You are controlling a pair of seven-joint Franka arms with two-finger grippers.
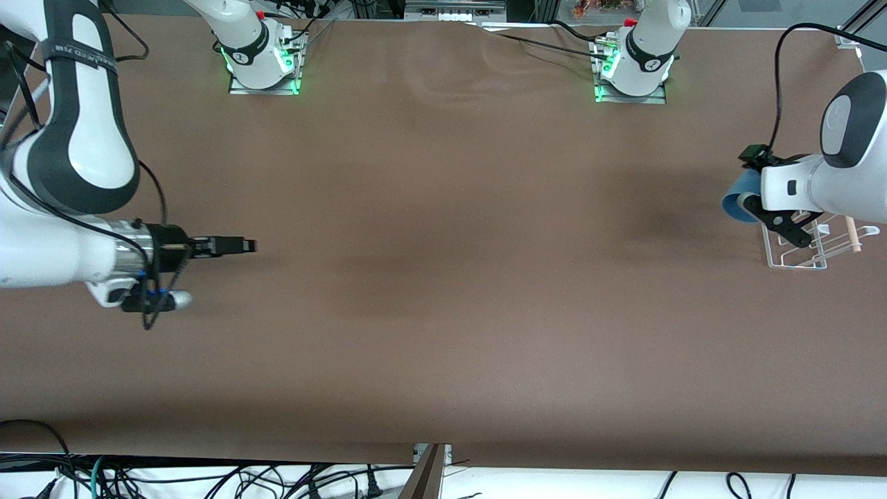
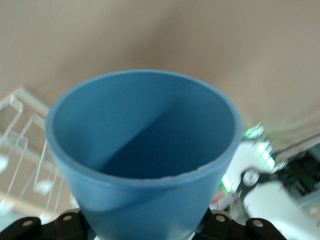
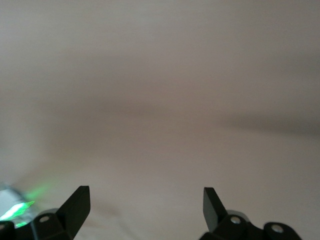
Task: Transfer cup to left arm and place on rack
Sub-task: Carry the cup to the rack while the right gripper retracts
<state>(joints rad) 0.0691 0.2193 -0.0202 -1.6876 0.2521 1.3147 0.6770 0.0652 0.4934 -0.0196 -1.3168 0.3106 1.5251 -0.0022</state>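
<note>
Two white jointed arms with black bands work over the brown table (image 1: 443,312) in the front view. Lowest of them, at the left edge of the frame, the right arm lies level above the bare tabletop toward its own end of the table, and its right gripper (image 1: 246,244) points toward mid-frame. In the right wrist view, the two black fingertips (image 3: 77,202) stand wide apart in the lower corners with only plain brown surface between them; nothing is held. This arm is moving.

Higher up, at the right edge of the front view, the left arm comes in from the frame's border. Its left gripper (image 1: 752,187) is clamped on the small light-blue tapered plastic cup (image 1: 740,196), which lies tipped on its side in the air with its open mouth turned toward mid-frame. The cup hangs at the mid-frame edge of the small white wire-frame rack (image 1: 797,260). The rack stands on the table toward the left arm's end, a light wooden dowel (image 1: 852,234) along its top.

The left wrist view looks straight into the cup's (image 2: 145,155) empty blue interior, which fills the middle of that frame. The rack's white loops (image 2: 22,150) show at the left edge of that frame.
</note>
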